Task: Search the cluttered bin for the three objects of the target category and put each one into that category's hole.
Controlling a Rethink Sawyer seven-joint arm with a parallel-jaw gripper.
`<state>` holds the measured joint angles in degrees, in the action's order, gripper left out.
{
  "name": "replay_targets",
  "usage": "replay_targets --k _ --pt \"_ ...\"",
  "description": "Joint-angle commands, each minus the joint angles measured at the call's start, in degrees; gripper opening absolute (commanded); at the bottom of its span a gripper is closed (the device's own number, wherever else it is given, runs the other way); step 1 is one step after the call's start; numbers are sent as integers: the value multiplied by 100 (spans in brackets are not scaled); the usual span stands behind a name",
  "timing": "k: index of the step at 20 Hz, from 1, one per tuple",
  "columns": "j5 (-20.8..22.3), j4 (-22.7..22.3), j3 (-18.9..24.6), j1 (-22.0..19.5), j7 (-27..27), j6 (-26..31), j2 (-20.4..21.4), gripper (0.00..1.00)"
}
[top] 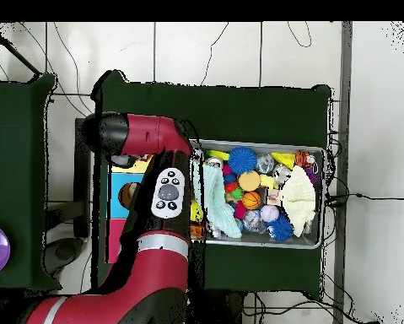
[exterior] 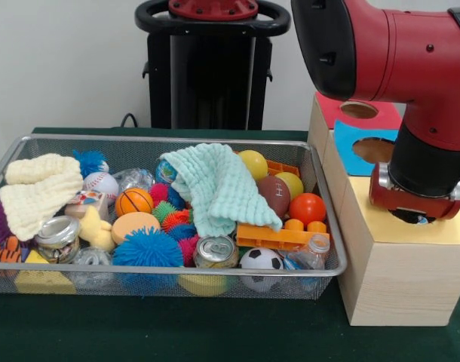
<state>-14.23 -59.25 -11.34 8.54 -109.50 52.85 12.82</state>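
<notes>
A: Status, please. Where is the hand?

B: I see the hand [exterior: 417, 216] low over the yellow-topped box [exterior: 400, 268], at about three o'clock in the front view. It sits right at the box's top, where the hole would be, and the arm [exterior: 396, 53] covers that hole, so I can't point to it. A small bit of something bluish shows under the wrist, too small for me to name. I cannot tell whether the hand is spread or pressed together; its tips are hidden.

A: And the cluttered bin?

B: The cluttered bin [exterior: 11, 154] rests on the green desk [exterior: 177, 332], filling the frame from nine o'clock to the centre, just beside the box. A mint waffle cloth [exterior: 222, 188] lies draped over the middle of the pile, and a cream waffle cloth [exterior: 38, 192] hangs at the nine o'clock end. Around them I see an orange basketball [exterior: 133, 201], a blue spiky ball [exterior: 147, 249], a can [exterior: 216, 251] and a small soccer ball [exterior: 261, 259] along the six o'clock rim.

A: Any patterned fabric in there?

B: I can't pick out any among the clutter from either view.

A: The other holes?

B: The red-topped hole [exterior: 358, 110] and the blue-topped hole [exterior: 373, 149] show at two o'clock, behind the arm. In the overhead view the arm [top: 154, 253] hides most of the boxes.
</notes>
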Motion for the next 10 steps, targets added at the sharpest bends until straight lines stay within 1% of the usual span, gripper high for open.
replay_targets --k 1,2,4,7,10 --pt "79 -898 273 -59 -876 143 49 0" --pt "81 -830 216 -34 -945 302 36 0" --pt "92 -737 176 -6 -988 395 38 0" --pt "73 -670 192 6 -996 422 59 0" --pt "23 -548 296 -18 -908 496 85 0"
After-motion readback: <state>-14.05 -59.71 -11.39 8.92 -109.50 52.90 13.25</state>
